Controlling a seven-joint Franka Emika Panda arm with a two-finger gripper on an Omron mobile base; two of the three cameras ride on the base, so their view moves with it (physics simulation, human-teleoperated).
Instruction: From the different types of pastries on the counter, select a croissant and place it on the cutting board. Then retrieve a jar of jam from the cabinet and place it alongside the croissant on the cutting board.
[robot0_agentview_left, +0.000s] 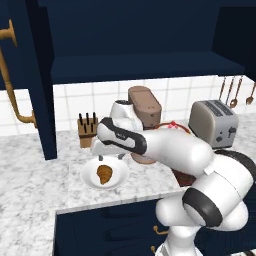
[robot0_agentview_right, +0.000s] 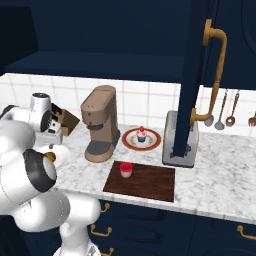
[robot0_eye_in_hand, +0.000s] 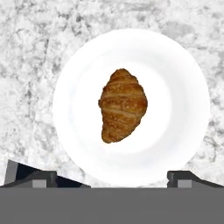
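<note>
At the left, one door of the dark navy cabinet stands open, its brass handle facing left. Next to the right, at the far side of the marbled counter, is the knife block with dark-handled knives in it. The croissant lies in a round white dish nearer than the block and slightly to its right; the ridged pastry touches none of the dish's rim. The gripper is released and holds nothing: its fingertips are spread wide, pointing down above the far side of the dish, apart from the croissant.

Farther right stands the brown coffee machine. To its right, on the near part of the counter, lies the dark cutting board. The jar of jam, red on top and whitish below, stands upright on the board's left part, toward the far edge. Behind the board, a red-rimmed plate carries the frosted cupcake. Right of that plate is the grey toaster, and the cabinet's other open door hangs in front of it in the right base view. Utensils hang along the tiled wall at the far right.
</note>
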